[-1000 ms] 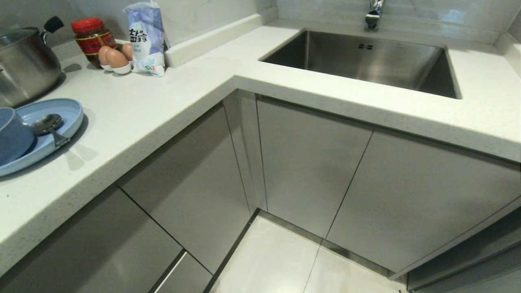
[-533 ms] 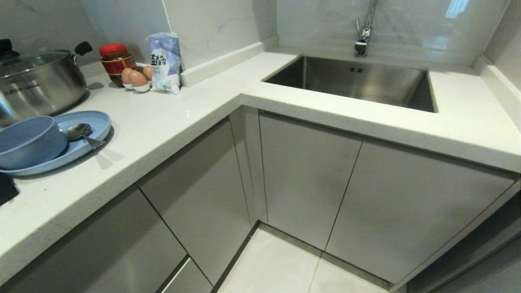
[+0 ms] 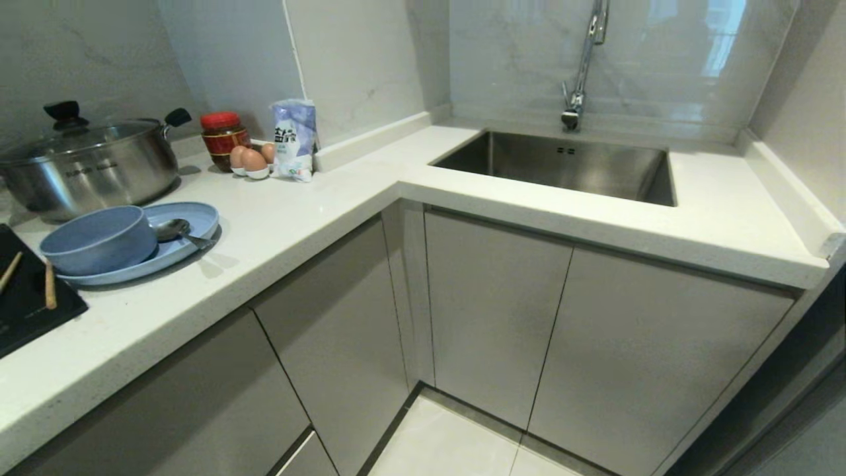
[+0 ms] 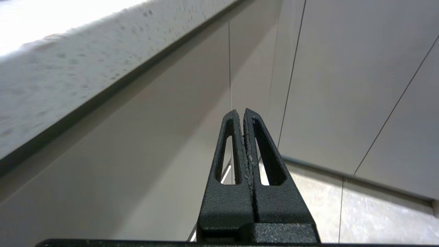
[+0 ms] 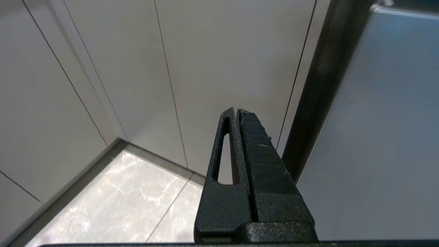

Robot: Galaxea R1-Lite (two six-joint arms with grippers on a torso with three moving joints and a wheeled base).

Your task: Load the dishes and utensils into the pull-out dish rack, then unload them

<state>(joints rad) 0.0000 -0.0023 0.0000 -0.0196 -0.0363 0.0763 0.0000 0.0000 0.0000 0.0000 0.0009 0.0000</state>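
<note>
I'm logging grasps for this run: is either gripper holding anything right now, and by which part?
Nothing is held. The left gripper and right gripper are both shut on nothing, down by the cabinet fronts.

White countertop [image 3: 317, 218] bears pot [image 3: 92, 165], blue plate [image 3: 192, 228], jar [image 3: 221, 135], eggs [image 3: 251, 162].

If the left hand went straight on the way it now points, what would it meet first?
Probably a grey cabinet door under the countertop, near the inner corner. The left hand, shut and empty, points there with nothing between, though depth is unclear.
</note>
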